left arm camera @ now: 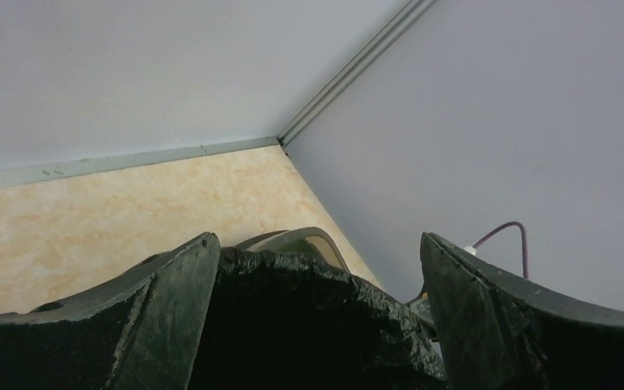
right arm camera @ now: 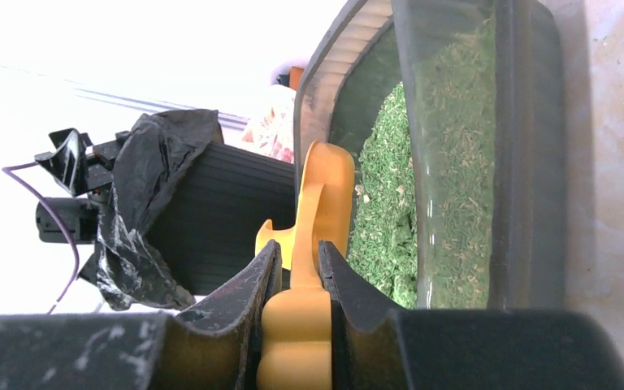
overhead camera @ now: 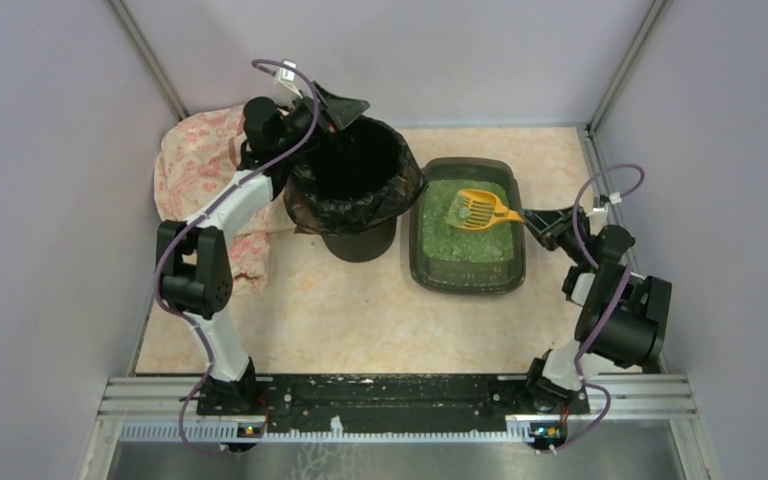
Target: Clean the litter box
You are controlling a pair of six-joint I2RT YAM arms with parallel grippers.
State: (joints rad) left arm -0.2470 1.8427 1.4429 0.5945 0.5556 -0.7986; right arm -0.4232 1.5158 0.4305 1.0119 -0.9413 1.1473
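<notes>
the step in hand looks like scooping. the right gripper (overhead camera: 545, 218) is pressed together on the handle of the yellow scoop (overhead camera: 475, 208), and the right wrist view shows the handle pinched flat between its two fingers (right arm camera: 236, 292). the scoop head reaches out ahead of that gripper, over the green granules. the litter box (overhead camera: 416, 240) lies directly in front of and below the right gripper, on the surface (overhead camera: 360, 320), with its near wall (right arm camera: 528, 162) running alongside the scoop. whether the head rests in the granules or hangs just above them i cannot tell, nor whether it carries any clumps.

the bin (overhead camera: 400, 195) stands beyond the scoop tip, just past the box's far side from the right gripper. the left gripper (overhead camera: 335, 108) is at the bin's rim with its jaws spread wide. in its own view the black bag's edge (left arm camera: 292, 284) sits between and below the fingers, which do not close on it. a patterned cloth (overhead camera: 200, 160) lies behind that arm.

judging from this, the next move calls for drawing the scoop through the granules and raising it level, so loose litter sifts back through the slots. it then has to clear the box rim and tip over the bin mouth. the bin may shift if bumped, since the left gripper has no hold on it.
</notes>
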